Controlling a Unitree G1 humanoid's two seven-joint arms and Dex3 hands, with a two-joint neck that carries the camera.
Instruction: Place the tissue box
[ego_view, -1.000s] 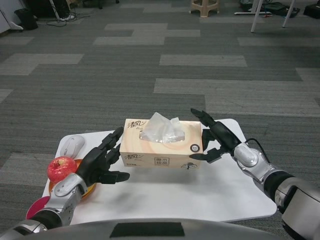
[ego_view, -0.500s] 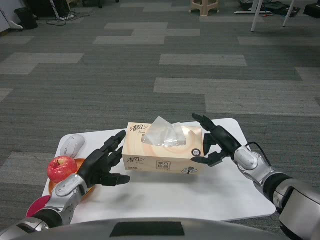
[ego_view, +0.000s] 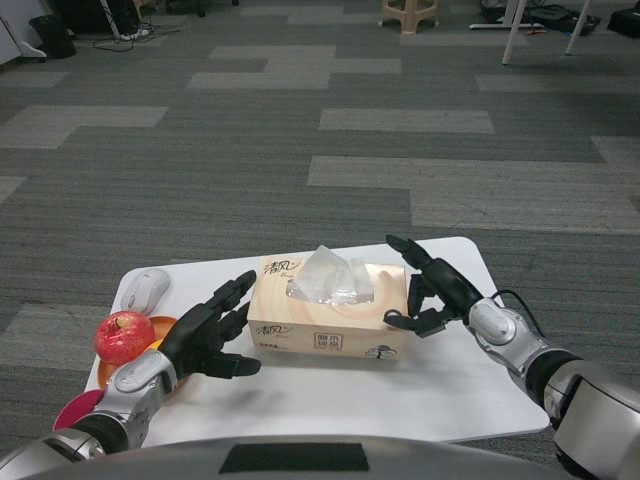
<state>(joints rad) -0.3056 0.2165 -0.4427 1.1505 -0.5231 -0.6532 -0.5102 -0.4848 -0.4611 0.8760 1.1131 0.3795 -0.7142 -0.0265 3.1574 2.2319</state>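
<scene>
Since the earlier frames I have brought the cream-coloured cardboard tissue box (ego_view: 329, 316) nearer and lower, and it now looks to sit on the white bench (ego_view: 450, 390) around the middle, a tuft of white tissue standing from its top slot. My black right hand (ego_view: 432, 293) lies against the box's right end, fingers (ego_view: 411, 253) curved round the far corner and thumb near the lower edge. My black left hand (ego_view: 205, 331) is at the left end with its fingers spread; I cannot tell whether they touch the cardboard or stand just off it. Neither hand grips anything else. To finish well, I would check the box is flat on the bench, not tilted on an edge, then ease both hands outward together so neither drags it sideways. At the near left lie a red apple (ego_view: 124, 336) on an orange plate (ego_view: 160, 331), a pink dish (ego_view: 72, 411) and a white computer mouse (ego_view: 146, 291); my left hand should draw back without knocking them.
</scene>
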